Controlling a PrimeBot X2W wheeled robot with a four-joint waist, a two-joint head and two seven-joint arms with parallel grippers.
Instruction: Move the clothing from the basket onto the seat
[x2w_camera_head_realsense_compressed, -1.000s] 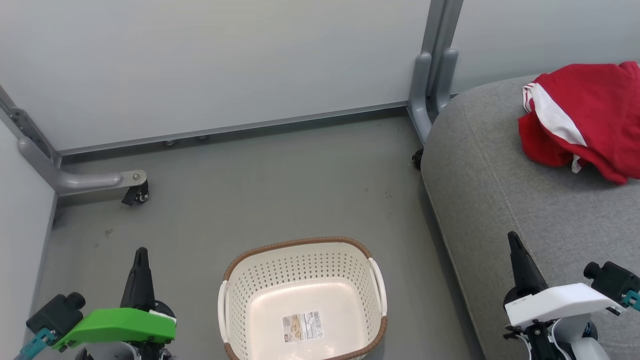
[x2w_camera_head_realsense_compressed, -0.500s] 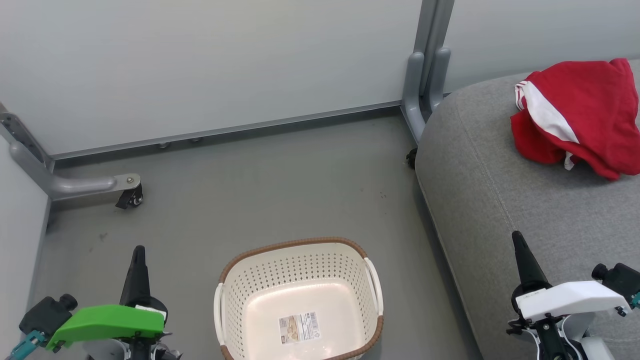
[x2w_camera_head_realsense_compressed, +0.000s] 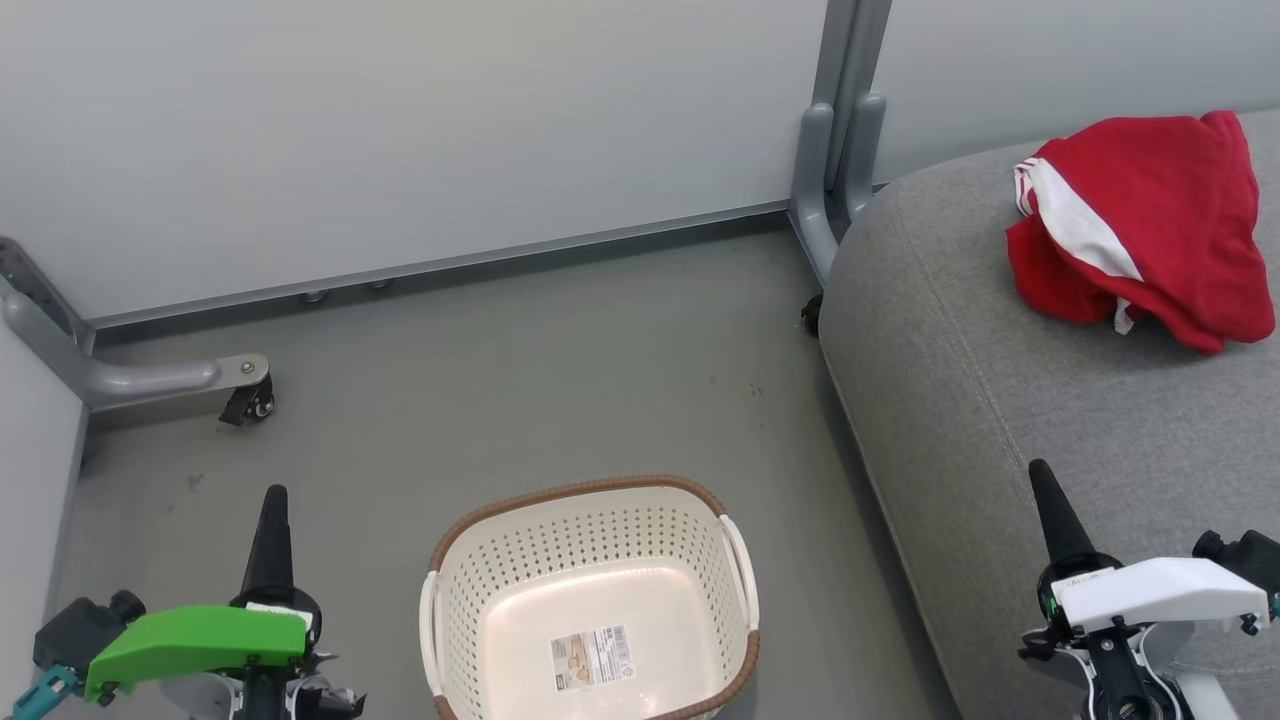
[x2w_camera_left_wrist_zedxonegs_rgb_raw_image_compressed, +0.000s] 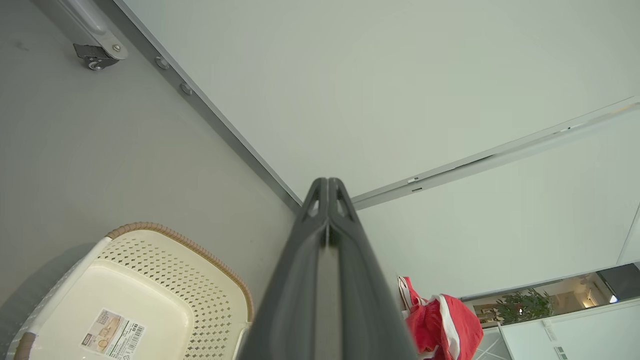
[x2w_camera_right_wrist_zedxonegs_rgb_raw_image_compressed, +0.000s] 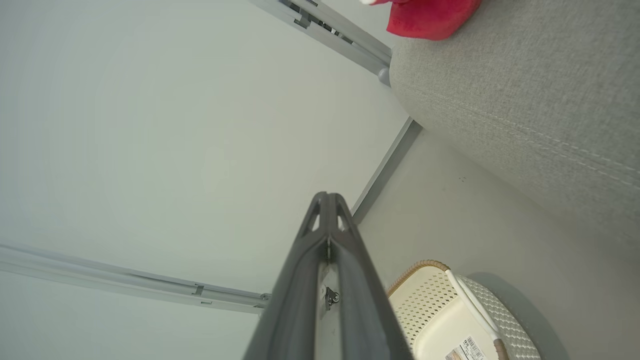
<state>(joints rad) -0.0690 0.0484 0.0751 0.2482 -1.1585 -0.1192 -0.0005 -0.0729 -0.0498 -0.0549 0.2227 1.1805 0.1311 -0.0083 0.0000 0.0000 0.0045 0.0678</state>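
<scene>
- Leftward drift of the whole head view since the earlier frame is the camera turning; the things kept their places. The clothing (x2w_camera_head_realsense_compressed: 1140, 230) lies bunched on the seat (x2w_camera_head_realsense_compressed: 1000, 400) and the basket (x2w_camera_head_realsense_compressed: 580, 488) stands emptied on the floor, so the job looks finished. The left tool (x2w_camera_head_realsense_compressed: 273, 505) and right tool (x2w_camera_head_realsense_compressed: 1045, 485) rest low, clenched on nothing.
- Left wrist view: the left tool is pressed closed, and the basket bottom is bare but for its label (x2w_camera_left_wrist_zedxonegs_rgb_raw_image_compressed: 112, 334).
- Right wrist view: the right tool is likewise clenched, and the clothing sits at the seat's far end.
</scene>
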